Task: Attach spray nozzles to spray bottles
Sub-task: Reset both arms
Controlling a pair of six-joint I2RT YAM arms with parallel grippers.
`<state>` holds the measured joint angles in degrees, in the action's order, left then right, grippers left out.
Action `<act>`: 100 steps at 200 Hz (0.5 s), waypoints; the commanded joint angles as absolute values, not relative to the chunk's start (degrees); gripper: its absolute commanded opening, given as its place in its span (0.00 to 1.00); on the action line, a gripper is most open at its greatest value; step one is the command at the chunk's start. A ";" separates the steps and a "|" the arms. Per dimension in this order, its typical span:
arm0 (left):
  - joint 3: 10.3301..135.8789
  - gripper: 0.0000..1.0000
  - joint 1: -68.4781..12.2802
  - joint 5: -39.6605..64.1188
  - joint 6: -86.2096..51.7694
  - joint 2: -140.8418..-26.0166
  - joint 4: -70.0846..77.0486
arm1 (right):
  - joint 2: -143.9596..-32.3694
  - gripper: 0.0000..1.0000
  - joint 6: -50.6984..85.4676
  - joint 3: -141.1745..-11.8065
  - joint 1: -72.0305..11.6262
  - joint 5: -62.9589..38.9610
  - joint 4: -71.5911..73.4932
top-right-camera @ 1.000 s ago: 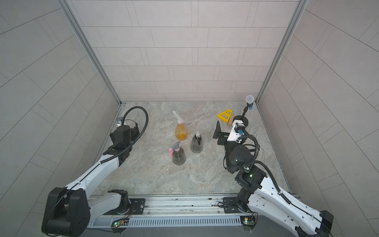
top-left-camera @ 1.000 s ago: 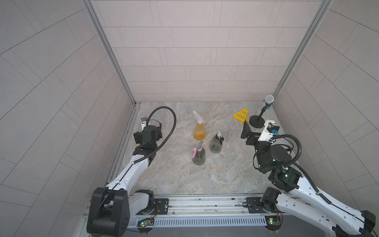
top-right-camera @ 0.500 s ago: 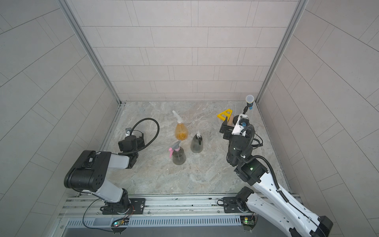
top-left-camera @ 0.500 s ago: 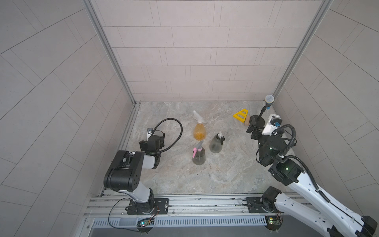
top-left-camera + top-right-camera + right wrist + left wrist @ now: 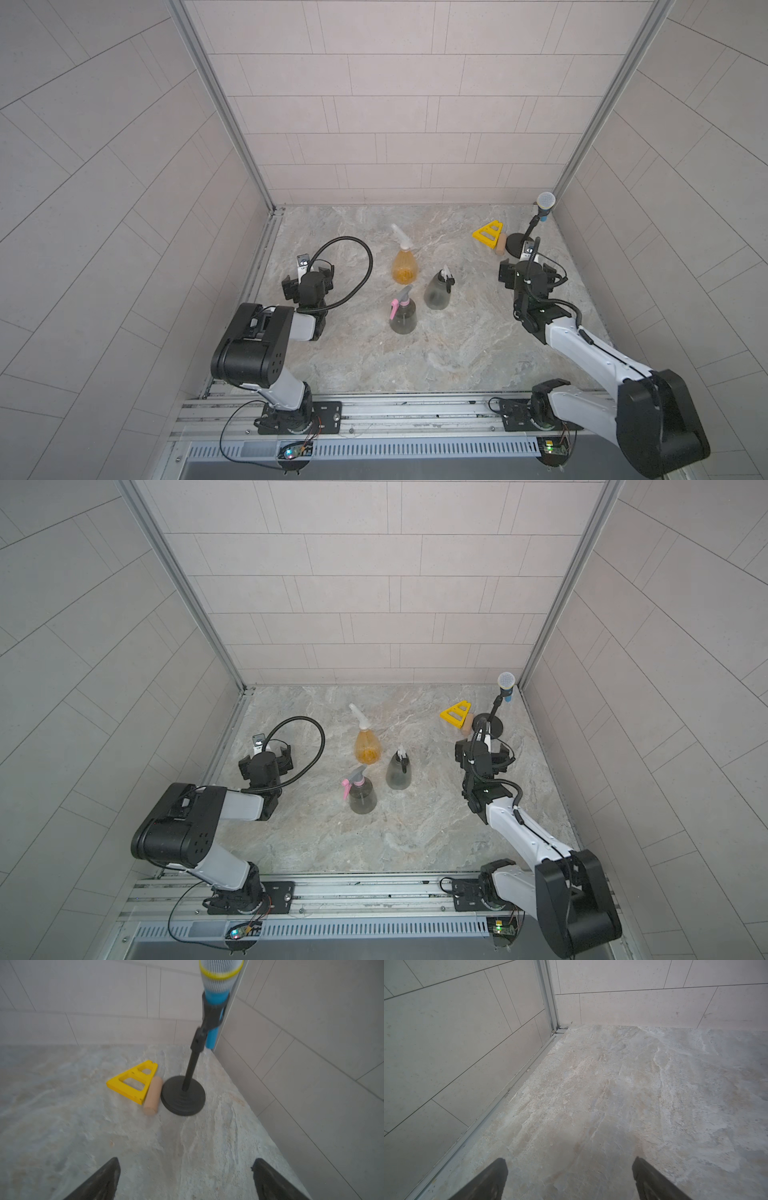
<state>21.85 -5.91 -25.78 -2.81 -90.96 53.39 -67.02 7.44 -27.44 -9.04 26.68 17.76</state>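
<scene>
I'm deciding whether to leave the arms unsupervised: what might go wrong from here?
The open right gripper faces the microphone stand, with the yellow block and wooden cylinder beside it; a forward move might knock them. The three spray bottles stand close together, so reaching for one may topple a neighbour. Whether the spray nozzles sit tight cannot be told.

White-and-black arms (image 5: 301, 326) trailing looped black cables (image 5: 371, 259)

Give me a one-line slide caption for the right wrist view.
Open, empty right gripper hovers over the marble table, facing a yellow triangle block, wooden peg and microphone stand.
</scene>
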 commanded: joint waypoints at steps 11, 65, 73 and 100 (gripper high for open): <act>21.71 1.00 -6.24 -27.14 -2.22 -91.32 55.55 | -73.52 1.00 5.13 -23.32 -6.24 22.97 31.00; 21.37 1.00 -7.27 -28.48 -1.27 -91.63 57.04 | -87.86 1.00 2.89 -20.70 -3.21 14.66 53.13; 21.36 1.00 -7.28 -28.48 -1.25 -91.67 57.00 | -91.11 1.00 2.55 -19.51 -3.15 14.18 59.73; 21.40 1.00 -7.25 -28.48 -1.23 -91.66 57.05 | -89.93 1.00 2.53 -20.65 -2.90 13.55 55.47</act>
<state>21.85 -6.94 -27.53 -1.61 -91.31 55.09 -89.52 2.98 -20.99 -3.18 15.31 47.03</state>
